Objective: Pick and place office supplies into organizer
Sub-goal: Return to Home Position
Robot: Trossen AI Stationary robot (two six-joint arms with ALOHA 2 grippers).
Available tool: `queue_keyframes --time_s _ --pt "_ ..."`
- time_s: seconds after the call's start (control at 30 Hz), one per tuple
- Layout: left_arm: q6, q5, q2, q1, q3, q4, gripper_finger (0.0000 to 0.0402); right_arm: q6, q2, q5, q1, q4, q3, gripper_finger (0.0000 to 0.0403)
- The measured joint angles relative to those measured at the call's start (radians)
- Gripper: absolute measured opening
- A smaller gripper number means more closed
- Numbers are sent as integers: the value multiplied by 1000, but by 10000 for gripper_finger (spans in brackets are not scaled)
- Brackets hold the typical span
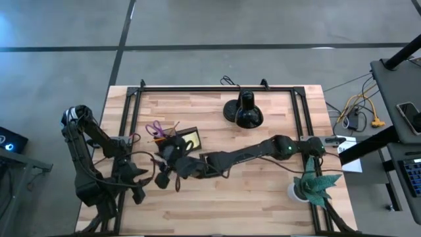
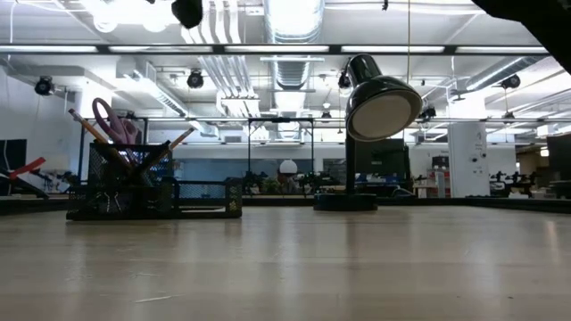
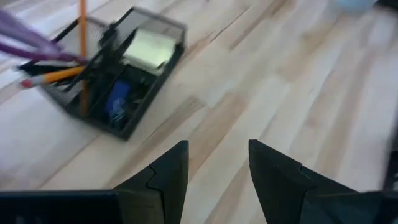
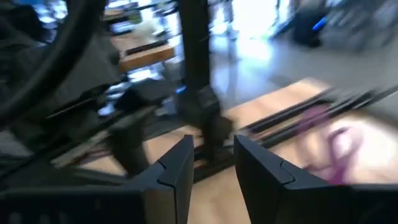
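The filling looks finished, and the step in hand reads to me as the arms pulling away to rest. The organizer (image 1: 179, 139) sits left of centre in the overhead view, toward the upper part of the wooden surface (image 1: 263, 197). In it stand the purple-handled scissors (image 1: 156, 128) and the orange pencil (image 3: 83, 56). The yellow sticky-note pad (image 3: 149, 48) lies in one compartment, and something blue, probably the marker (image 3: 117, 102), in the one beside it.

The right gripper (image 4: 214, 148) has its fingers apart with nothing between them. Its arm reaches from the right edge of the overhead frame across to just below the organizer, close to it. The left gripper (image 3: 217, 152) is empty too, fingers apart, low at the left of that frame and aimed toward the organizer from a little way off.

I can't pick out any loose supplies on the bare wood, though the arms hide some of it.

The next move, as I judge it, asks the right arm to lift clear and fold toward its own side. It should not brush the tall handles sticking out of the organizer, or the black lamp (image 1: 243, 112) and the potted plant (image 1: 310, 185) on that side. The left arm has the shorter way to go.
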Motion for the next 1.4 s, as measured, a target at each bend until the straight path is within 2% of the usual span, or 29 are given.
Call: queue_keyframes --time_s 0.1,0.2,0.43,0.53,0.63,0.8,0.9,1.03,1.23,1.4 --pt "0 -74 0 0 4 45 148 82 -12 -149 -14 -25 0 103" --pt "1 -125 0 0 22 76 148 92 -47 -298 -32 -60 0 100" --pt "3 -175 -1 0 73 92 148 211 -102 -628 -83 -64 1 91" --pt "1 -268 -2 0 91 113 148 260 -102 -769 -105 -65 0 92" --pt "-20 -383 -7 0 112 138 148 265 -104 -845 -116 -65 0 95" --pt "17 -408 -14 -3 156 147 148 257 -112 -855 -117 -68 0 93" --pt "140 -403 -22 -21 167 192 148 270 -118 -806 -116 -59 0 88" --pt "332 -343 -62 -42 167 228 148 275 -119 -762 -115 -59 0 87" --pt "511 -193 -130 -86 167 247 148 331 -109 -704 -105 -60 0 91" --pt "642 -162 -154 -125 151 286 148 366 -90 -685 -80 -62 0 91"
